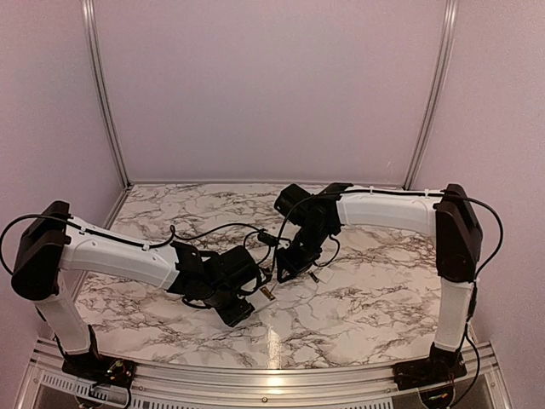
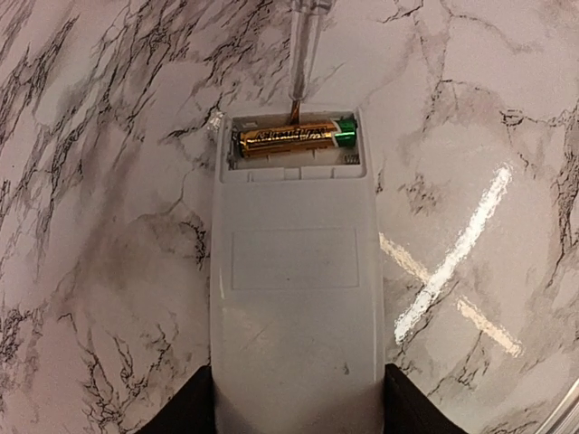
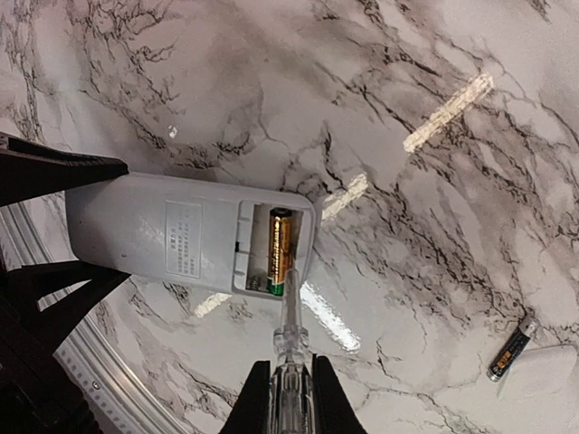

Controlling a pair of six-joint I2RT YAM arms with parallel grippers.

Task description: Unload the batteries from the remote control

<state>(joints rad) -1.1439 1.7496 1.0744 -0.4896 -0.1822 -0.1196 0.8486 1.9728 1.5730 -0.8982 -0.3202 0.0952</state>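
Marble-patterned tabletop [image 1: 358, 315] fills both wrist views, and the top view shows plain pale walls [image 1: 272, 85] behind it. Our left gripper [image 2: 297, 393] is clamped on the near end of the remote [image 2: 294, 298], one finger on each long edge, so the open battery bay [image 2: 348, 158] sits at the end farthest from that hand. One battery [image 2: 294, 137] lies crosswise in the bay, gold body and green end. The slot beside it, nearer the hand, is empty.

Our right gripper [image 3: 289, 384] is closed around a clear tool [image 3: 288, 334] that points straight out from its fingers, with the tip at the bay's edge by the middle of the battery's long side. A second battery [image 3: 508, 348] lies loose on the marble, off to that hand's right and well apart from the remote. We judge the job half done, with the last battery about to be pried.

We see three risks:
- The tip could skid off the rounded battery and gouge the plastic or jab the contacts.
- We hold the remote only by its near end, so a hard push at the bay could twist it in the left fingers.
- If the battery pops free under spring pressure, it could roll across the smooth marble towards the table's edge.

We cannot tell whether the remote rests on the table or hangs just above it, so we cannot count on support from below.
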